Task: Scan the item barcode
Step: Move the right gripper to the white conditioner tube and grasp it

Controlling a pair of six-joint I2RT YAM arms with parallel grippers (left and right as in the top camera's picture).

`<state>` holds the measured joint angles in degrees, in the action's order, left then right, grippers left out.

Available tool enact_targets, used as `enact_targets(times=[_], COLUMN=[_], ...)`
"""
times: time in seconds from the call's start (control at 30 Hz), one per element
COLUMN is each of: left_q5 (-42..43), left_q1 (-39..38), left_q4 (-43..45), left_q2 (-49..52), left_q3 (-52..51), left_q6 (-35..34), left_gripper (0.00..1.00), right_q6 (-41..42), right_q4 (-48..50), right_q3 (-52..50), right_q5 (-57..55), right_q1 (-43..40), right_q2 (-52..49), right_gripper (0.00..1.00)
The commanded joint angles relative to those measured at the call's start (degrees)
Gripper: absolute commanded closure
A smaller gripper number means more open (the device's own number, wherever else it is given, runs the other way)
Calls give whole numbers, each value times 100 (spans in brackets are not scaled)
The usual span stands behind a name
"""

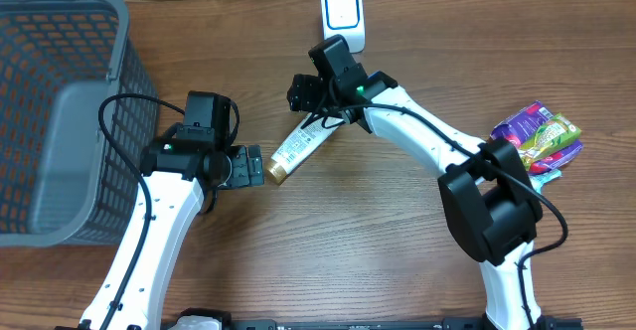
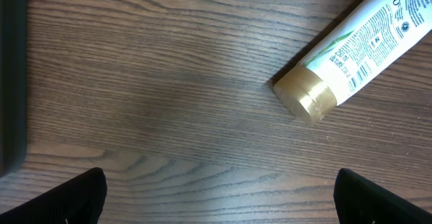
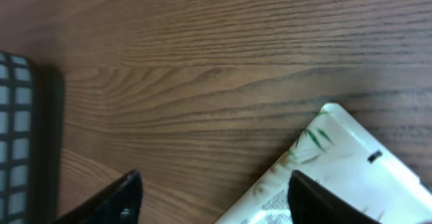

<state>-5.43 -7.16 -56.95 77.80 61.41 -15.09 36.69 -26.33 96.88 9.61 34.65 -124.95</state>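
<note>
A wooden table seen from above, with two white robot arms reaching in. The tube, white with green print and a gold cap, lies flat and slantwise on the wood near the middle. Its cap end points toward the left arm and its flat crimped end toward the right arm. A white scanner stands at the far edge, near the tube but apart from it.

The right gripper hangs low over the crimped end. Its fingers are apart, with bare wood between them and the tube's corner at the far finger. No grip shows. The left gripper sits just beside the cap, spread wide and empty.

A grey basket is at the left, and snack packets are at the right.

The task looks barely begun. The tube is not yet lifted, and it has yet to be picked up and its barcode shown to the scanner.
</note>
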Motion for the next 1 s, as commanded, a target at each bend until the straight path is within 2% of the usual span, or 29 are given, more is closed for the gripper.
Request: enact_targets(times=[0.0,0.03,0.1,0.13,0.27,0.57,0.73,0.87,0.9,0.93,0.97], left_q5=[-52,-52,-52,-52,-52,-52,-52,-52,-52,-52,-52], left_q1=[-37,-37,-37,-37,-37,-37,-37,-37,-37,-37,-37], left_q4=[24,24,24,22,24,24,24,24,24,24,24], left_q2=[20,20,20,20,20,20,20,20,20,20,20], left_q3=[-20,-20,-20,-20,-20,-20,-20,-20,-20,-20,-20], left_q6=[-79,-79,-79,-79,-79,-79,-79,-79,-79,-79,-79], left_gripper=[0,0,0,1,0,1,0,0,1,0,0], right_q6=[-22,-20,0,-2,-2,-304,-957,-2793,-3154,-3427,-3633], right_q4=[155,162,96,74,-105,-1895,-3121,-3560,-3580,-3547,-3427], right_q3=[-9,-9,-9,-9,-9,20,385,951,1080,1176,1204], right_q5=[-81,-76,-79,-81,-221,-343,48,798,807,811,831], right_q1=[22,22,22,22,22,-538,-1134,-1379,-1379,-1379,-1364], right_q2=[-223,-267,-398,-417,-437,-435,-393,-264,-254,-251,-251], right_gripper=[40,42,54,57,62,62,61,46,40,23,17])
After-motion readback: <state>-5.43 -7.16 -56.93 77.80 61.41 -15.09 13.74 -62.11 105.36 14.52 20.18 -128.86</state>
